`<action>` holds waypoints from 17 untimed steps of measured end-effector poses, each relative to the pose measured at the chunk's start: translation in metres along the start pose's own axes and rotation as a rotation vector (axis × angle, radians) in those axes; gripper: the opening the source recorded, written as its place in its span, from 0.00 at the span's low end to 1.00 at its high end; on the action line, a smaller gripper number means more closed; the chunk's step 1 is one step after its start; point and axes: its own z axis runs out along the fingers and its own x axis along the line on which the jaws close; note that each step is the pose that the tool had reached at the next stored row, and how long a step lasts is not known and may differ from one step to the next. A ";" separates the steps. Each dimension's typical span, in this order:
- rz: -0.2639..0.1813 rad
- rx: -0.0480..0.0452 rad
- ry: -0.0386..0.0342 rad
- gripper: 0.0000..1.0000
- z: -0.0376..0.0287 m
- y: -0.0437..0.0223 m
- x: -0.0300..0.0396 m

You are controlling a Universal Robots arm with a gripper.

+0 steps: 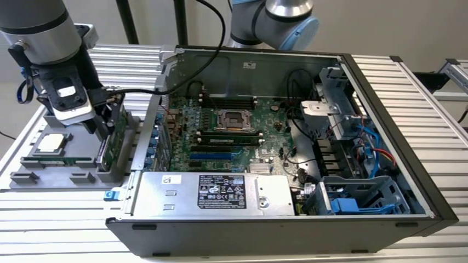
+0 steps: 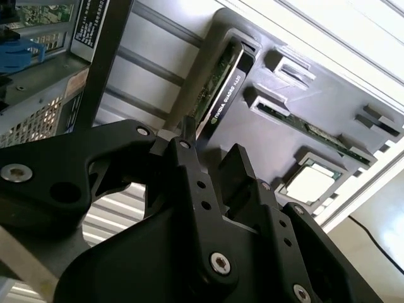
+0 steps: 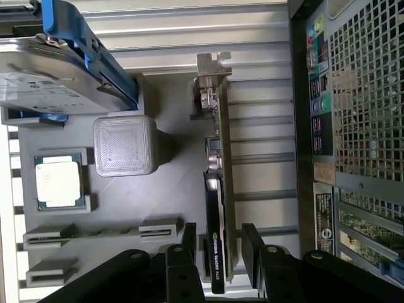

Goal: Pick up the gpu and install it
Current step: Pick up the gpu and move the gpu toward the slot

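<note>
- The gpu [image 3: 218, 189] stands on edge in its slot in the grey holder tray [image 1: 44, 181], on the bench [image 1: 66, 219] beside the open computer case [image 1: 428, 181].
- The jaws are spread, one on each side of the card's end, seemingly just clear of both faces and gripping nothing.
- No grasp is made yet. Lifting the card and seating it on the motherboard [image 1: 219, 137] remain.

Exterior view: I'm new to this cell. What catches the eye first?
The open computer case sits mid-picture, motherboard exposed. At the exterior view's left, the gpu stands on edge in a grey tray. In the first wrist view, the open hand straddles it.
</note>
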 end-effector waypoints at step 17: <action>0.000 0.0001 0.0000 1.00 0.0135 -0.0006 -0.0003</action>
